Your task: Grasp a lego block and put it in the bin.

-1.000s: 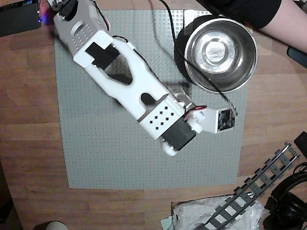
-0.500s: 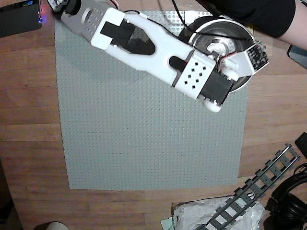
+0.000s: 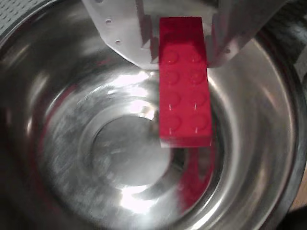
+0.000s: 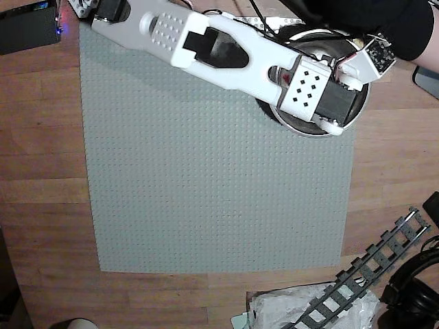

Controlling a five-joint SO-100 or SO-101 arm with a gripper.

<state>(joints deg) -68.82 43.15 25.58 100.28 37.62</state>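
Observation:
In the wrist view my gripper (image 3: 181, 58) is shut on the red lego block (image 3: 186, 96). The white fingers (image 3: 125, 33) press on both sides of its upper end. The block hangs over the inside of the steel bowl (image 3: 72, 143), right of the flat bottom, and its red reflection shows on the wall below it. In the overhead view the arm (image 4: 226, 44) reaches across to the bowl (image 4: 302, 129) at the top right corner of the grey baseplate (image 4: 206, 178). There the wrist covers most of the bowl and hides the gripper and block.
In the overhead view a black box (image 4: 27, 24) sits at top left. A grey track piece (image 4: 370, 274), a crumpled plastic bag (image 4: 295, 308) and black headphones (image 4: 418, 288) lie at bottom right. A dark sleeve (image 4: 370, 17) is at the top right.

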